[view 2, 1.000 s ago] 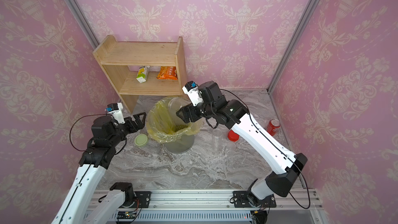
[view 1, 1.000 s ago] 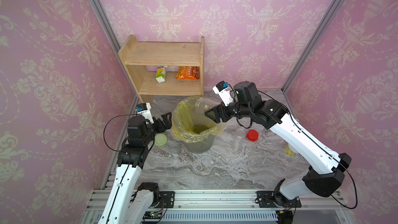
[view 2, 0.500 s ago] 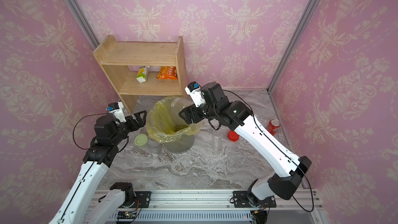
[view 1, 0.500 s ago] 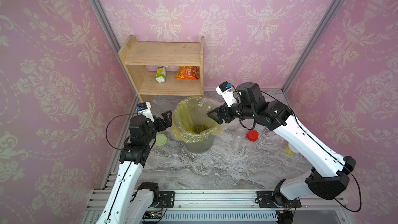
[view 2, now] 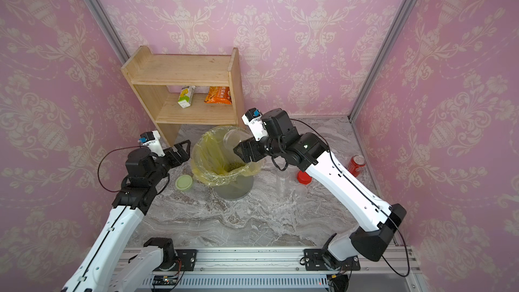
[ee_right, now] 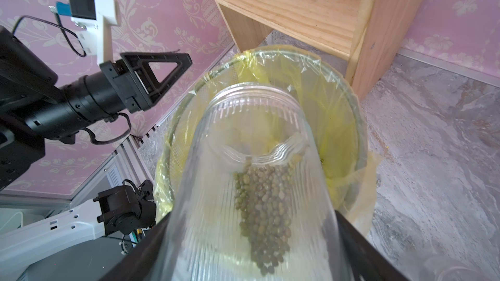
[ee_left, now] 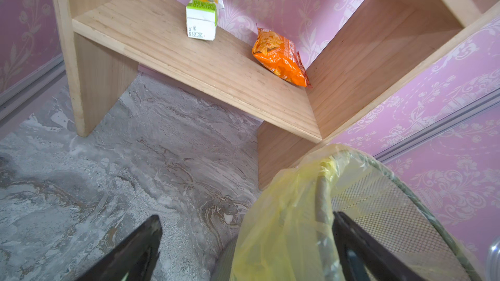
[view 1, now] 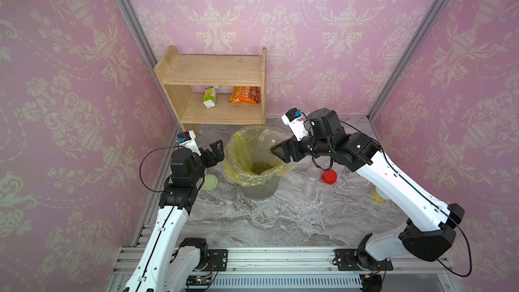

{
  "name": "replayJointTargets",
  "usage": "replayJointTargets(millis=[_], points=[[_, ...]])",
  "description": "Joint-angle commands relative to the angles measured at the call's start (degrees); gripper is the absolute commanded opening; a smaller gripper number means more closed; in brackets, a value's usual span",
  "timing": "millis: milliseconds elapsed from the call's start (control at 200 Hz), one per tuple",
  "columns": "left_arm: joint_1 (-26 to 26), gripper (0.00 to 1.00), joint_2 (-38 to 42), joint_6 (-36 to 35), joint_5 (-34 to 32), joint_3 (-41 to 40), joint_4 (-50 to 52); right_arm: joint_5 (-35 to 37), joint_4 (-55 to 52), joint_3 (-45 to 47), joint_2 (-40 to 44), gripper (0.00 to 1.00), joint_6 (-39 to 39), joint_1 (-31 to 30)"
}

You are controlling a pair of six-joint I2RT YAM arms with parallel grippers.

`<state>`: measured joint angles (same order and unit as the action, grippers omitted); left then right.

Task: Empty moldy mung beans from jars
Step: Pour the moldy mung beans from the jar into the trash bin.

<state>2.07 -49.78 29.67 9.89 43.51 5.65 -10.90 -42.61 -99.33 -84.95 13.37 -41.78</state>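
Now your right gripper (view 1: 281, 151) is clamped on the clear ribbed plastic jar (ee_right: 251, 136), which is tilted with its open mouth over the mesh bin lined with a yellow plastic bag (view 1: 238, 147). Olive-green mung beans (ee_right: 263, 217) lie along the jar's lower wall. A heap of beans (view 1: 261, 167) sits at the bin's bottom. Your left gripper (view 1: 214, 151) hangs just beside the bin's rim, jaws apart, holding nothing.
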Motion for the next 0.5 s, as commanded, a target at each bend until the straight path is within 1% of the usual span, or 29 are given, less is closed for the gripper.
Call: replayJointTargets(millis=[0,150,185,245,340,415,495], points=[[0.23,0.99,2.85,-0.6,-1.5,-0.6,-0.58,-0.58,2.36,-1.81,1.83,0.23,-0.09,0.04],[0.22,0.99,6.92,-1.81,-3.83,-1.14,0.5,2.06,2.03,4.33,6.36,0.24,0.75,0.42],[0.19,0.99,7.28,-1.81,-3.74,-3.19,0.06,1.4,2.41,4.22,5.97,0.24,1.04,0.56],[0.22,0.99,7.42,-0.93,-3.32,-4.01,-1.27,-0.33,2.51,1.39,3.39,0.24,1.31,0.71],[0.22,0.99,7.08,0.25,-1.91,-4.84,-3.8,-2.63,-0.54,-7.1,-2.98,0.23,1.09,0.19],[0.22,0.99,7.02,-0.12,-1.08,-4.66,-4.38,-1.36,-3.68,-11.8,-5.92,0.23,-0.6,-0.94],[0.22,0.99,8.04,-0.57,-0.68,-4.64,-4.97,2.66,-5.89,-11.4,-5.08,0.24,-2.58,-2.23]])
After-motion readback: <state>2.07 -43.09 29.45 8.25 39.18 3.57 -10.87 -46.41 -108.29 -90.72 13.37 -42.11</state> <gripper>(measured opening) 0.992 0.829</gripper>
